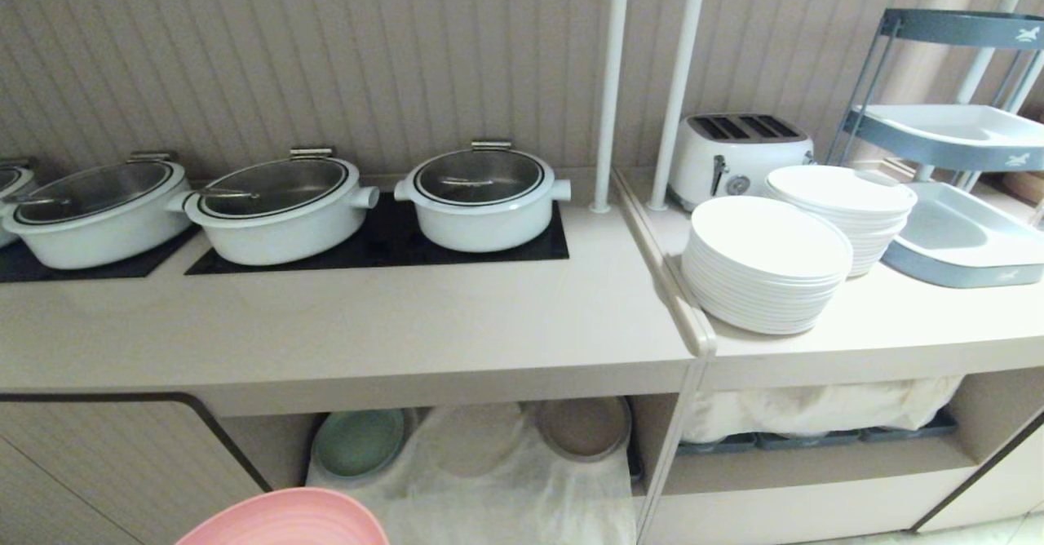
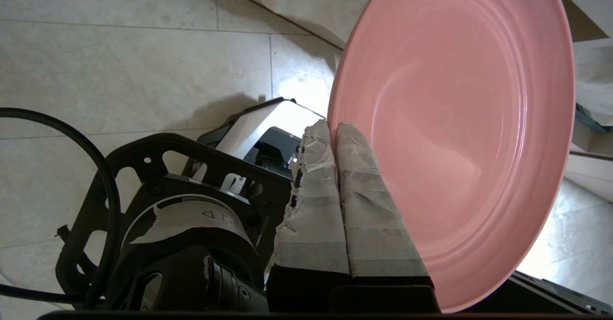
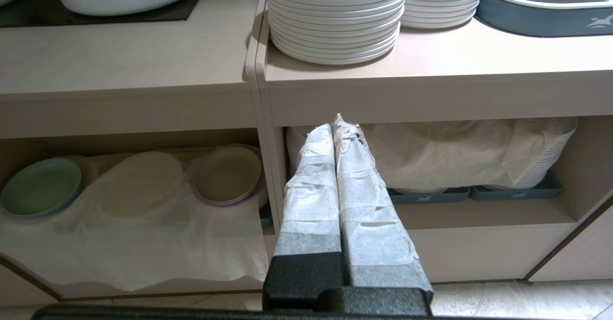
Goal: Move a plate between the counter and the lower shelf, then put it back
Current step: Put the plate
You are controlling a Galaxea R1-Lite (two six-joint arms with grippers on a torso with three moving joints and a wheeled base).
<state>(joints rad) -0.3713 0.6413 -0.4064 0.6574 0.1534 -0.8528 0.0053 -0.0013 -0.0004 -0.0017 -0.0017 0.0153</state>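
Observation:
The pink plate (image 2: 455, 133) is held by its rim in my left gripper (image 2: 334, 127), whose taped fingers are shut on it. It hangs tilted over the tiled floor. In the head view only the plate's edge (image 1: 285, 520) shows at the bottom, in front of the lower shelf (image 1: 506, 480) with its white cloth, below the counter (image 1: 342, 333). My right gripper (image 3: 336, 127) is shut on nothing and points just right of the post between the two compartments.
On the lower shelf lie a green plate (image 1: 359, 443) and a beige-grey plate (image 1: 583, 427). Four white pots (image 1: 481, 198) stand on the counter's black panels. White plate stacks (image 1: 767, 263), a toaster (image 1: 734, 157) and grey trays (image 1: 962, 235) fill the adjoining top.

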